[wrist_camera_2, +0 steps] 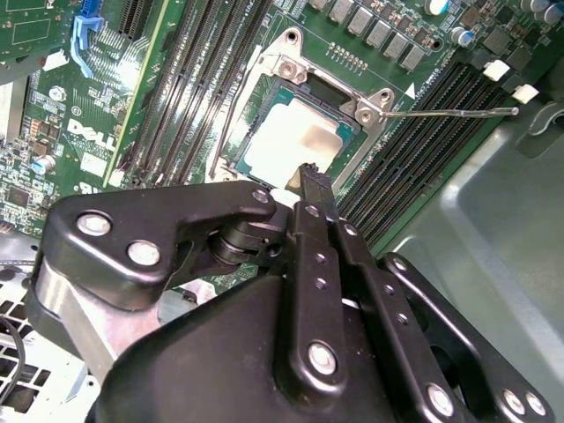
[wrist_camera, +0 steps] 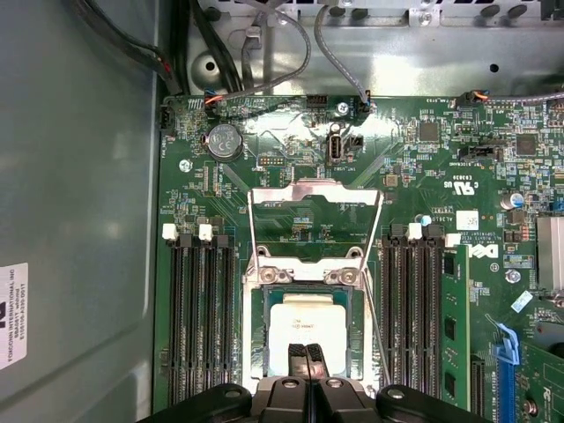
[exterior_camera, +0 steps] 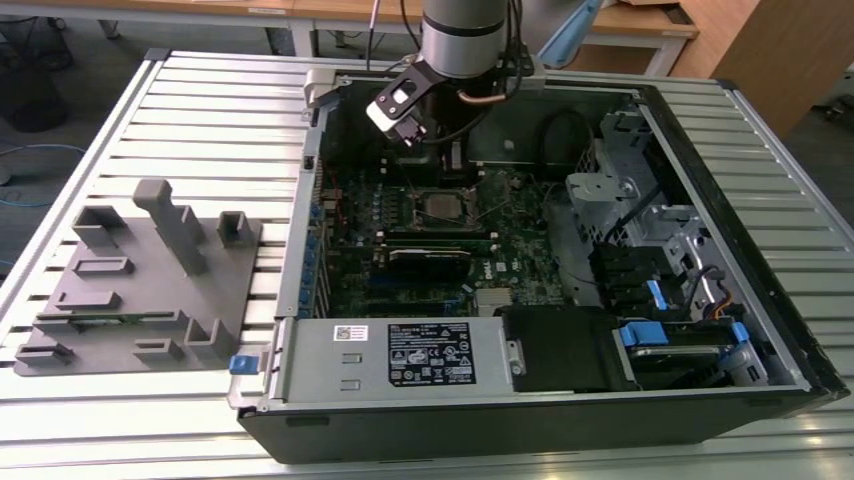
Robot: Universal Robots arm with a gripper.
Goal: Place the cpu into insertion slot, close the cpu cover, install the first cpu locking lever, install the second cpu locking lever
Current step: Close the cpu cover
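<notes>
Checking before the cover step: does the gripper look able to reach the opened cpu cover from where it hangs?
Probably yes. The cpu cover lies open just past the insertion slot. Nothing rests on it, and the gripper, fingers shut, hangs over the seated cpu right beside it.

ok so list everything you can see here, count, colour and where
table: one, silvery, slatted, under everything
computer case: one, black, lying open on the table
fixture tray: one, grey, on the table, at the exterior view's left of the case
power supply: one, silvery box, inside the case
circuit board: one, green, on the case floor
insertion slot: one, black with a silvery rim, on the board
cpu: one, pale silver, seated in the slot
cpu cover: one, silvery, standing open beside the slot
coin battery: one, silver, on the board
arm: one, grey, reaching into the case
gripper: one, black, shut, over the cpu's edge
</notes>
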